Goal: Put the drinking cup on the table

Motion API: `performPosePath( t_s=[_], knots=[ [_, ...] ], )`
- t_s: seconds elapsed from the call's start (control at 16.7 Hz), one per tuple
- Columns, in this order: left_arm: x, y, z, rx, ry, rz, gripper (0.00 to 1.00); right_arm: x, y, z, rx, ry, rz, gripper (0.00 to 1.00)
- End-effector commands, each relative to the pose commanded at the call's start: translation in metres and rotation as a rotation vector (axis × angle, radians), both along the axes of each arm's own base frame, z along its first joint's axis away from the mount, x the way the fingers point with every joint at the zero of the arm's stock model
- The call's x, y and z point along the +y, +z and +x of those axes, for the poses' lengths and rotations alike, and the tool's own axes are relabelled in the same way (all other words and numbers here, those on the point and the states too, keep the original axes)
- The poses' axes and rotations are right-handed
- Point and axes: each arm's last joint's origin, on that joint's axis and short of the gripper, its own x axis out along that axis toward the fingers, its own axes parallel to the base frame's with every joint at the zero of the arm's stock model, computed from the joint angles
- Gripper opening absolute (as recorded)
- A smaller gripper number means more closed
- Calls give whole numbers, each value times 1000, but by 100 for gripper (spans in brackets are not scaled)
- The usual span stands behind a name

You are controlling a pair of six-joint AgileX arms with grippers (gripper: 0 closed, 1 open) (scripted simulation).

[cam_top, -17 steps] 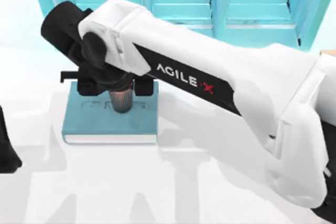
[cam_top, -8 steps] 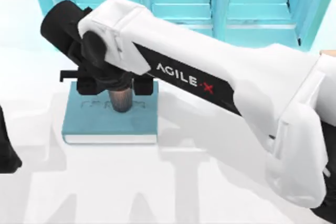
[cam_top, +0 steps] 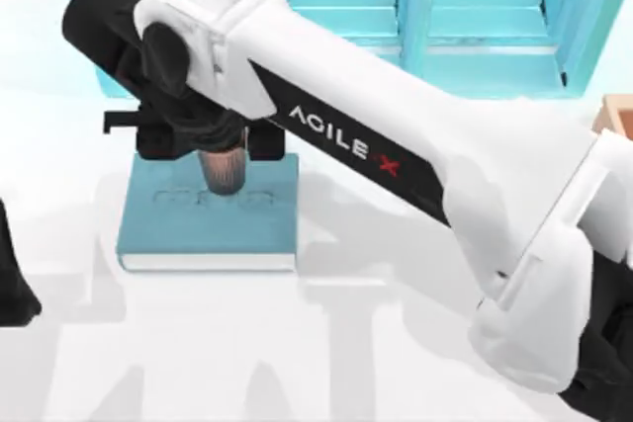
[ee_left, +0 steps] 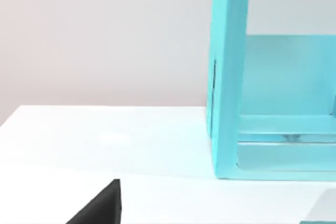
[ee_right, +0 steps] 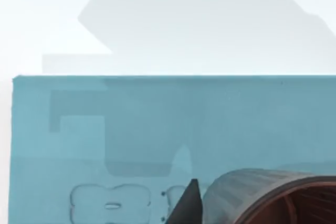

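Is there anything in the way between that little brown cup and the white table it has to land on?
Yes: the teal book lies right under the cup, which the right gripper holds. Bare table lies beside it.

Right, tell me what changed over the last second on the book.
The right gripper, shut on the drinking cup, has risen and shifted toward the shelf cabinet, lifting the cup off the teal book. The book has not moved on the table, and the left arm stays parked at the table's left edge.

Bright even light; soft arm shadows on table (cam_top: 198,343).
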Motion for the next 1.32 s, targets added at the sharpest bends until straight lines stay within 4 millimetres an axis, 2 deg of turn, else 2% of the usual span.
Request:
performPosePath(
  t_s=[0.36, 0.9, 1.08, 1.32],
  knots=[
    [0, 0, 0, 0, 0, 0, 100, -5, 19, -3, -1, 1, 4, 0],
    [0, 0, 0, 0, 0, 0, 100, -8, 26, -2, -3, 9, 10, 0],
    [0, 0, 0, 0, 0, 0, 100, -19, 34, 2, -1, 12, 6, 0],
    [0, 0, 0, 0, 0, 0, 100, -48, 39, 4, 7, 5, -11, 0]
  ],
)
